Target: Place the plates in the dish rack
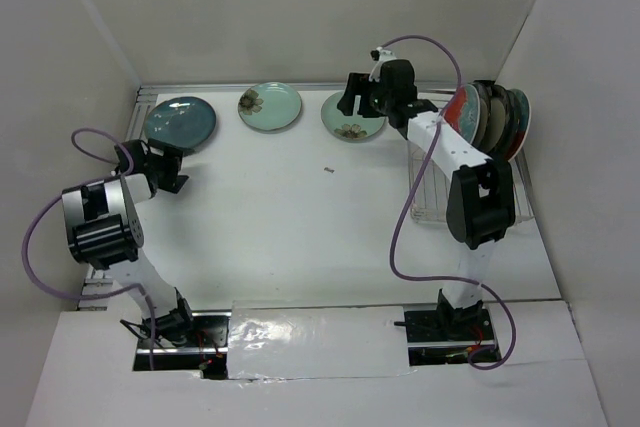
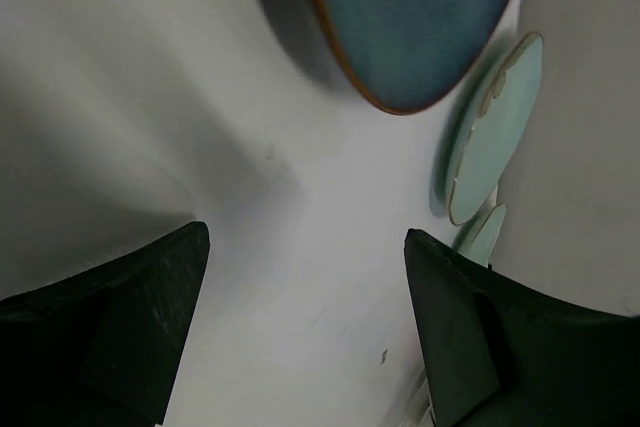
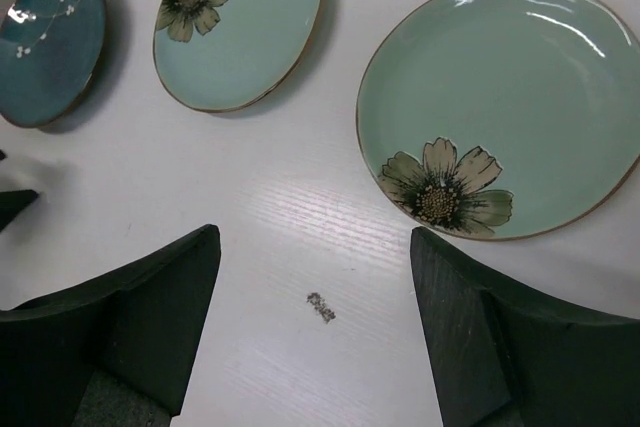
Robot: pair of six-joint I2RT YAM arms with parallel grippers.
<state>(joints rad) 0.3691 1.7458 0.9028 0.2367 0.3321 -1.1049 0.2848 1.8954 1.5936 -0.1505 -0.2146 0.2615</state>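
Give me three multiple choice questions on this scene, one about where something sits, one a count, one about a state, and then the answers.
1. Where on the table does the dark teal plate lie?
A) left end of the far row
B) right end of the far row
C) near edge, by the arm bases

2. How many plates lie flat on the table?
A) one
B) three
C) five

3. How is the right end effector?
A) shut on a plate
B) open and empty
C) shut on nothing

Answers:
1 A, it lies left of both mint flower plates.
2 B, one teal and two mint.
3 B, its fingers stand apart with only bare table between them.
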